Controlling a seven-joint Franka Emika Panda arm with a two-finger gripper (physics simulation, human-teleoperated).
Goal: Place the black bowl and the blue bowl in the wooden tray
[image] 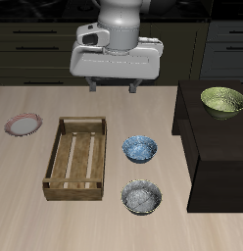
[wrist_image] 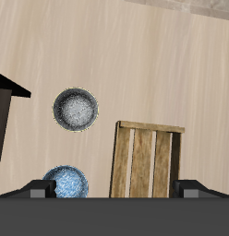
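Observation:
The wooden tray [image: 76,157] [wrist_image: 149,159] lies on the table with nothing in it. Beside it sits the blue bowl [image: 139,149] [wrist_image: 66,182], with the black bowl [image: 142,197] [wrist_image: 76,108] nearer the table's front edge. Both bowls stand upright on the table, outside the tray. My gripper [image: 112,84] [wrist_image: 114,191] hangs high above the back of the table, well away from both bowls. Its fingers are spread wide and it is open, with nothing between them.
A tall black stand [image: 217,147] [wrist_image: 6,111] rises beside the two bowls and carries an olive-green bowl [image: 222,100]. A pink-rimmed plate [image: 23,125] lies on the far side of the tray from the bowls.

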